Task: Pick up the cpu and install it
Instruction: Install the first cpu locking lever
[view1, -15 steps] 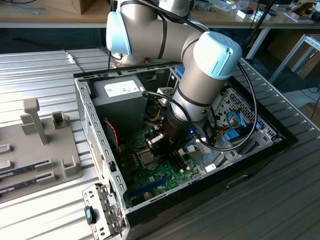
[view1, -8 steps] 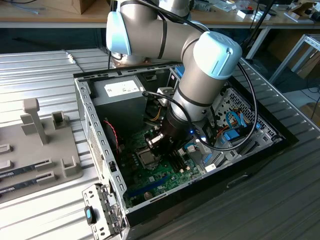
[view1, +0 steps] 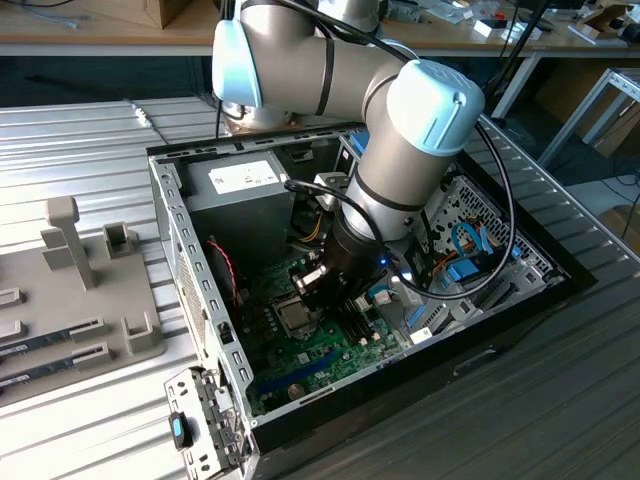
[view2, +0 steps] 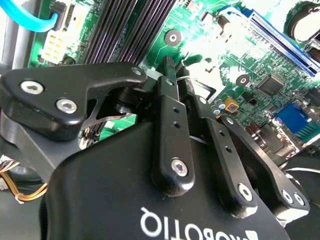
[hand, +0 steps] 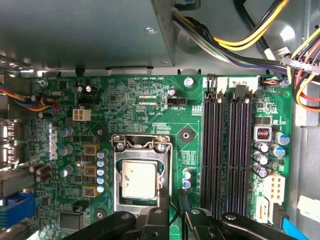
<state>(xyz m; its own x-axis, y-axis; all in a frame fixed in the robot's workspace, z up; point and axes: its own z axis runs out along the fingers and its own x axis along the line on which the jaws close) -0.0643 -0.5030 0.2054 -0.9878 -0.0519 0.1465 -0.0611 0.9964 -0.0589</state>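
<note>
**A:** ok so where's the end effector (hand: 172, 220) right now?

**B:** Down inside the open PC case (view1: 180, 240), hanging just over the motherboard (hand: 135, 105). In the first wrist view its black fingers (hand: 183, 202) poke in close to the camera, tips drawn narrow with just a thin slit between them. Something small is probably pinched in there. The second wrist view looks along the linkages, and the two fingertips (view2: 169, 70) sit nearly together over the green board.

**A:** and the cpu?

**B:** The cpu (hand: 139, 179) is lying flat in the socket (hand: 141, 170), silvery top up, inside the metal frame. It's just beyond the fingertips, beside them and not touching. In the exterior view the socket (view1: 297, 315) shows right below the wrist, partly hidden by the arm.

**A:** what's around it?

**B:** Just beside the socket are the long dark memory slots (hand: 227, 150). Past those, a row of silver capacitors (hand: 262, 152) and a white power connector (hand: 274, 187). Farther back is the grey power supply (view1: 243, 185) with a bundle of coloured cables (hand: 260, 42) coming off it.

**A:** outside the case?

**B:** The case sits on a ribbed metal worktop (view1: 70, 140). Toward the exterior view's left is a grey fixture tray (view1: 90, 300) with upright posts, well apart from the case.
</note>
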